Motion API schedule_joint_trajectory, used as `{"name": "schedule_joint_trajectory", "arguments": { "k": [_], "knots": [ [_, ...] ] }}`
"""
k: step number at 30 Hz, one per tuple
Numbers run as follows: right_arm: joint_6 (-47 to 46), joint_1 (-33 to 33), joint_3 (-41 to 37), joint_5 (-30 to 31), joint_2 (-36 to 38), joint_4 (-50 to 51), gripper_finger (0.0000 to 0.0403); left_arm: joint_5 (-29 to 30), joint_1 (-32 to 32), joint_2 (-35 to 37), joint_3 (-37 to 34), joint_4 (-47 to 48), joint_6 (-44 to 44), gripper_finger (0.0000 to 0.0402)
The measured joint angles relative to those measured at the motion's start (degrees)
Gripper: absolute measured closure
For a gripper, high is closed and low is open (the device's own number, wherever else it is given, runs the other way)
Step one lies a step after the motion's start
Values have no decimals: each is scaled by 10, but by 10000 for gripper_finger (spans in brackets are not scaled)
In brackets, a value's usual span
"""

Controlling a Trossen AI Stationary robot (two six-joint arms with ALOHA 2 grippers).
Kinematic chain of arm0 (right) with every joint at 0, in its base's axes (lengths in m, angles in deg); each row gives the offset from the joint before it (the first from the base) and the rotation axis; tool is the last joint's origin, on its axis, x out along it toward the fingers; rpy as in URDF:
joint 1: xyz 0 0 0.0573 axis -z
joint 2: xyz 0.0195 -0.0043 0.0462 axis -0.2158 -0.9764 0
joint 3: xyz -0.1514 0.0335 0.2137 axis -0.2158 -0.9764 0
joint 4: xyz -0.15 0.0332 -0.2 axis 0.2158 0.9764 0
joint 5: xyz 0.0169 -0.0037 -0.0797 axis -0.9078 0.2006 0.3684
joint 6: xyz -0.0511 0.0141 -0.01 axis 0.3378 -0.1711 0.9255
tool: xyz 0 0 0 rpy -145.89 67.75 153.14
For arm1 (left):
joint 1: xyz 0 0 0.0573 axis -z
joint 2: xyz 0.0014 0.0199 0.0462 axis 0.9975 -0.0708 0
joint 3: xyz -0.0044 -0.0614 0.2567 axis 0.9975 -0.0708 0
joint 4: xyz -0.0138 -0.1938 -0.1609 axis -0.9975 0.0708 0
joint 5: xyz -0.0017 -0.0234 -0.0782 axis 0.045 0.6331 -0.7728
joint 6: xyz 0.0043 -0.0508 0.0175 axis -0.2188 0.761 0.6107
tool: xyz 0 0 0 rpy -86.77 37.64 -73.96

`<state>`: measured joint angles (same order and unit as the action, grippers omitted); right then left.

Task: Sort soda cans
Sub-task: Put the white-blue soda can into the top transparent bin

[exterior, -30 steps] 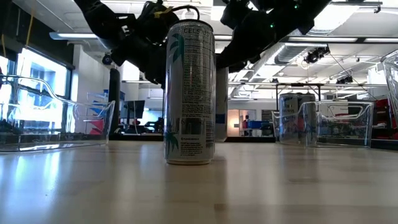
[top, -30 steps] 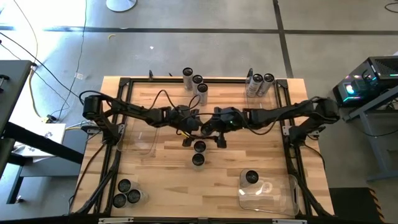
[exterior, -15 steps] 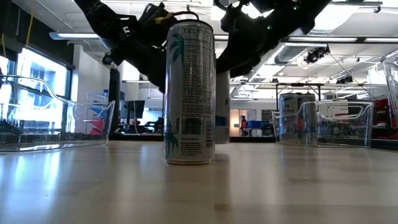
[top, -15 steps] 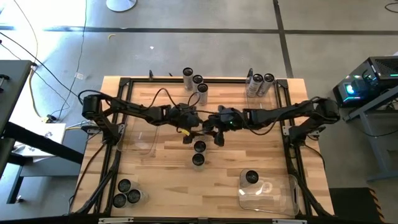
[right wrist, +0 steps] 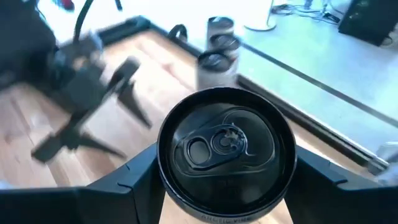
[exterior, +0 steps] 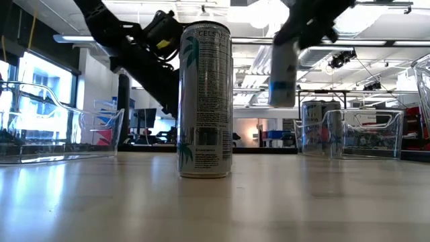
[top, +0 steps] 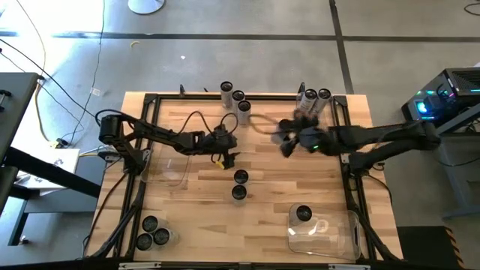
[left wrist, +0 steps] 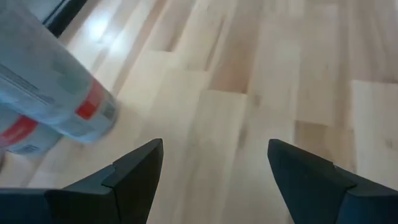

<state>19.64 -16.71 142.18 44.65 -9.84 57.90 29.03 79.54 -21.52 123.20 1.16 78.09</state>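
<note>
The right end effector (right wrist: 227, 186) carries a silvery-grey soda can with a dark round top (right wrist: 227, 146) above the wooden bench (top: 187, 199); next it probably needs setting down with its group. The left end effector (left wrist: 214, 165) hangs wide, empty.

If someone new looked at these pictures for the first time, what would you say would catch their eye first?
Most striking is the can that the right gripper holds off the table, seen mid-air in the low view, towards the cluster of cans at the far right corner. Next is the tall can standing close before the low camera, mid-table. The left gripper hangs open over bare wood near the table's middle.
</note>
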Motion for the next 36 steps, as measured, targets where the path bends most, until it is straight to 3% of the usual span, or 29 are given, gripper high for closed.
{"name": "schedule_joint_trajectory", "arguments": {
  "k": [10, 15, 22, 26, 36],
  "knots": [
    [-86, 84, 2, 101, 128, 152, 164, 15, 19, -1, -57, -57, 23, 117],
    [-134, 147, 2, 85, 125, 220, 164, 15, 19, -1, -62, -59, 25, 117],
    [-142, 205, -14, 63, 72, 228, 164, 15, 19, -1, -62, -82, 25, 117],
    [-125, 229, -53, 51, 43, 192, 164, 15, 19, -1, -62, -82, 29, 117],
    [-25, 287, -171, 10, 40, -59, 164, 14, 20, -1, -62, -81, 29, 117]
  ]
}}
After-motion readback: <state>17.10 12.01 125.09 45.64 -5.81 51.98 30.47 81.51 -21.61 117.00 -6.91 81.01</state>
